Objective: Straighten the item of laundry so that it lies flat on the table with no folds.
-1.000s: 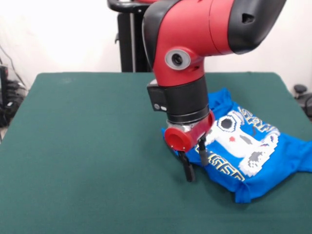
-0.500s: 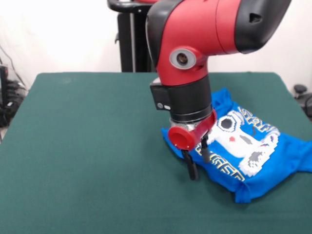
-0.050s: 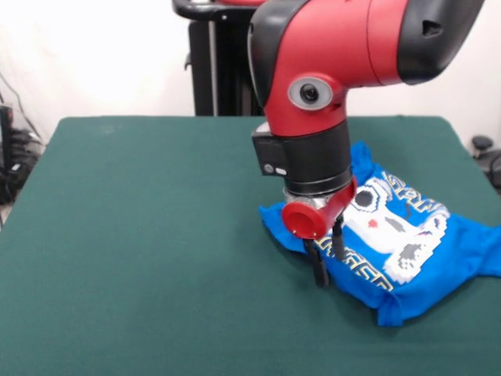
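- Your hand [image 3: 328, 252] is low over the blue T-shirt's [image 3: 407, 251] left edge, fingers parted; whether they touch the cloth is unclear.
- The T-shirt lies rumpled on the tabletop's [image 3: 141, 235] right side.

T-shirt [image 3: 407, 243] | blue, crumpled, print up | table [image 3: 141, 235] right side

A plain white wall [image 3: 102, 55] stood behind the scene, evenly and brightly lit. At the left edge, dark cables [image 3: 14, 145] hung in a tangle near some dark equipment. At the right edge, a black, rounded object [image 3: 485, 149] showed low against the wall, too small to tell what it was.
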Action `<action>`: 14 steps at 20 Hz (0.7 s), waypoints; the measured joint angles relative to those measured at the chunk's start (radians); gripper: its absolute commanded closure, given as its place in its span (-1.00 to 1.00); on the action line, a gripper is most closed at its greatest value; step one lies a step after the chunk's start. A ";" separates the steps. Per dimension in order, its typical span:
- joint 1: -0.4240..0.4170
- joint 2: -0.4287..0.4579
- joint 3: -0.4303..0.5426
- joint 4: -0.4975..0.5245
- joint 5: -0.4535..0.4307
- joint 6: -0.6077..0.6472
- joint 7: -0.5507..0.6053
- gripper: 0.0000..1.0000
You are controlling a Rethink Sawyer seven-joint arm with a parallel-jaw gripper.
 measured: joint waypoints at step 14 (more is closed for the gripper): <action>0.001 0.005 -0.020 0.000 -0.010 -0.012 0.000 -1.00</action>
